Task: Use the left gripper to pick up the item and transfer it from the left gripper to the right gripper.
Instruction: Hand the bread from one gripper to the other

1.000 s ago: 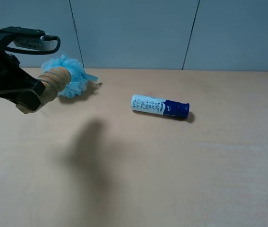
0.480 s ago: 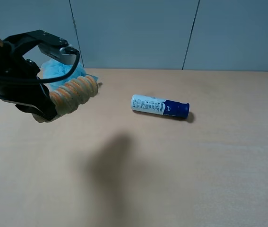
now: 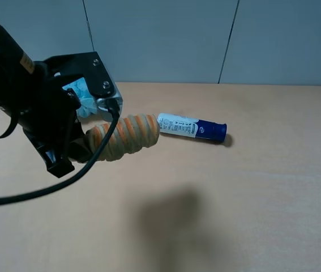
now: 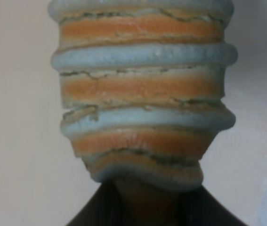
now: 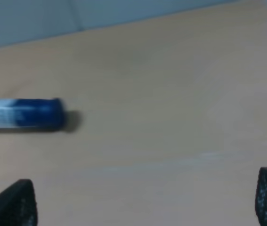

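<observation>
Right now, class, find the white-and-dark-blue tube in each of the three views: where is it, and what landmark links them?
Exterior high: the tube lies mid-picture on the table, just right of the striped roll.
Left wrist: not in it; the striped roll fills the view.
Right wrist: the tube is cut by the picture's edge, dark-blue cap end showing.
Shared landmark: the tan table appears in all three.

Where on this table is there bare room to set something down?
The near half of the table is bare, as is the right side past the tube. The far left is crowded: the left hand holds the striped roll there, with the blue puff behind it and the tube close by.
</observation>
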Controlling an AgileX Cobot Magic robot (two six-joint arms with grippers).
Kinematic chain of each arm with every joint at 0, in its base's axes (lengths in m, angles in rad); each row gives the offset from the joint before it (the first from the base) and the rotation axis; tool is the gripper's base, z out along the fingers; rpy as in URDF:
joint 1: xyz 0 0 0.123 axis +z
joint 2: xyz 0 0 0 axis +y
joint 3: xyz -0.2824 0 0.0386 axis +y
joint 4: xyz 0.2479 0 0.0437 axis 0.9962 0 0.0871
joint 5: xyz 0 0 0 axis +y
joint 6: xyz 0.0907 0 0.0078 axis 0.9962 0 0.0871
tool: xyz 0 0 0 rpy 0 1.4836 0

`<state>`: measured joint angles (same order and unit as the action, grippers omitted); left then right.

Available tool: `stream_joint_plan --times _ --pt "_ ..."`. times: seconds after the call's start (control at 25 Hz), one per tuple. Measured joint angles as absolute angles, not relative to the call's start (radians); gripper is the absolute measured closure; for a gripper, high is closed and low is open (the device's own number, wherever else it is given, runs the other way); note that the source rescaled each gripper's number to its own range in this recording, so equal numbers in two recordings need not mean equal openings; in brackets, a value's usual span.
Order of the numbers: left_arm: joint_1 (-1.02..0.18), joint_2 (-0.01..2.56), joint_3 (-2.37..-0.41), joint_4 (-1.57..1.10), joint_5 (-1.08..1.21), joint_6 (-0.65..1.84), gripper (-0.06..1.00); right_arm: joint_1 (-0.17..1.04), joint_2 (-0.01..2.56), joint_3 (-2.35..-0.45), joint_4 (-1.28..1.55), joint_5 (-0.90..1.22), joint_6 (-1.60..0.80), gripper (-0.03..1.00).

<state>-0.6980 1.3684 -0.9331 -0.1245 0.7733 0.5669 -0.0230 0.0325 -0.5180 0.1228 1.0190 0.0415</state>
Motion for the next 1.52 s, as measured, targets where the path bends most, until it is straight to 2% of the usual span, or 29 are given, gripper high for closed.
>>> stream_joint_plan --times 0.12,0.28,0.48,0.76,1.16,1.52 --pt "-0.74 1.368 -0.933 -0.125 0.74 0.619 0.92 -0.023 0.139 -0.529 0.235 1.01 0.037 -0.03" --pt "-0.786 1.368 -0.933 -0.125 0.686 0.703 0.92 -0.016 0.342 -0.531 0.447 0.953 -0.084 -0.03" --pt "-0.823 1.368 -0.933 -0.127 0.623 0.748 0.92 -0.016 0.605 -0.531 0.795 0.913 -0.392 -0.03" --pt "-0.825 1.368 -0.933 -0.19 0.563 0.775 0.92 -0.011 0.937 -0.531 1.195 0.973 -0.826 -0.03" --pt "-0.825 1.368 -0.933 -0.224 0.534 0.833 0.93 -0.006 1.215 -0.531 1.37 1.049 -1.093 -0.03" --pt "-0.825 1.368 -0.933 -0.223 0.508 0.843 0.94 0.22 1.288 -0.621 1.404 0.963 -1.136 -0.03"
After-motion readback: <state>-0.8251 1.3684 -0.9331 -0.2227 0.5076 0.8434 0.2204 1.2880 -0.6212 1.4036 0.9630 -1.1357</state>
